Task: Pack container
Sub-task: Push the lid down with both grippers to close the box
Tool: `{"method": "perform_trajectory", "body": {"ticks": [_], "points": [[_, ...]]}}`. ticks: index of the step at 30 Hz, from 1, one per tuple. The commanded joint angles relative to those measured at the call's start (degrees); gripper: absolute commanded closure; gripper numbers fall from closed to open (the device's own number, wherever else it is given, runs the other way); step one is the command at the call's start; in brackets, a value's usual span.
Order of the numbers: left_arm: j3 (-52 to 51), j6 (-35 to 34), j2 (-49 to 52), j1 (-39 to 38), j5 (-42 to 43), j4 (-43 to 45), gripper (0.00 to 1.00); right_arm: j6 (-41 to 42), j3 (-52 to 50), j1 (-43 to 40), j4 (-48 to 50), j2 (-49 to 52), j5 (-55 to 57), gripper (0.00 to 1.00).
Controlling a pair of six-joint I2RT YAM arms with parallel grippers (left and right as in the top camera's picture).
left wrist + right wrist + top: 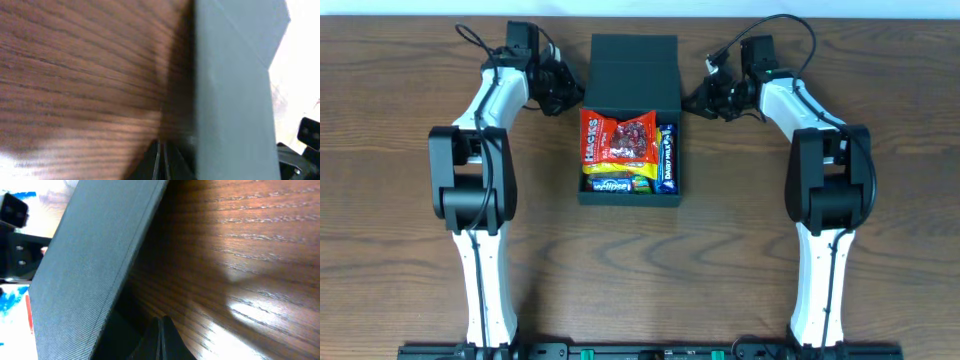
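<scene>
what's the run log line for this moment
container open, snacks inside | left gripper shut, beside container | right gripper shut, beside container

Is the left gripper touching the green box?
Cannot tell. The left wrist view shows the left gripper close beside the container wall, but shadow hides whether they meet.

- We hold our left gripper (566, 96) turned inward on a bent arm, its fingers (152, 166) pressed together.
- Our right gripper (704, 100) mirrors it, pointing inward with fingers (152, 346) closed.

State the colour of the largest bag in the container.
The bag is red and orange, white lettering; best seen overhead.
</scene>
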Motion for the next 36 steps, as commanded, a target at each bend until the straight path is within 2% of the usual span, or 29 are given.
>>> {"method": "perform_trajectory", "body": {"ticks": [1,10,26,32,36], "points": [[0.57,-1.73,1.73,0.37,1.60,0.76,0.94,2.36,0.70,0.20,0.48,1.66,-1.09,0.99],[0.59,-3.37,1.84,0.46,2.93,3.19,0.94,7.76,0.72,0.17,8.11,4.22,-7.04,0.99],[0.68,-2.03,1.81,2.78,5.60,3.39,0.94,1.55,0.72,-0.22,25.46,4.11,-28.87,0.98],[3.52,-1.95,1.81,4.87,9.49,4.33,0.94,0.70,0.72,-0.22,25.97,3.23,-30.64,0.98],[8.33,0.42,1.81,4.92,12.61,4.55,0.94,-1.27,0.72,-0.22,25.94,1.44,-31.52,0.99]]}}
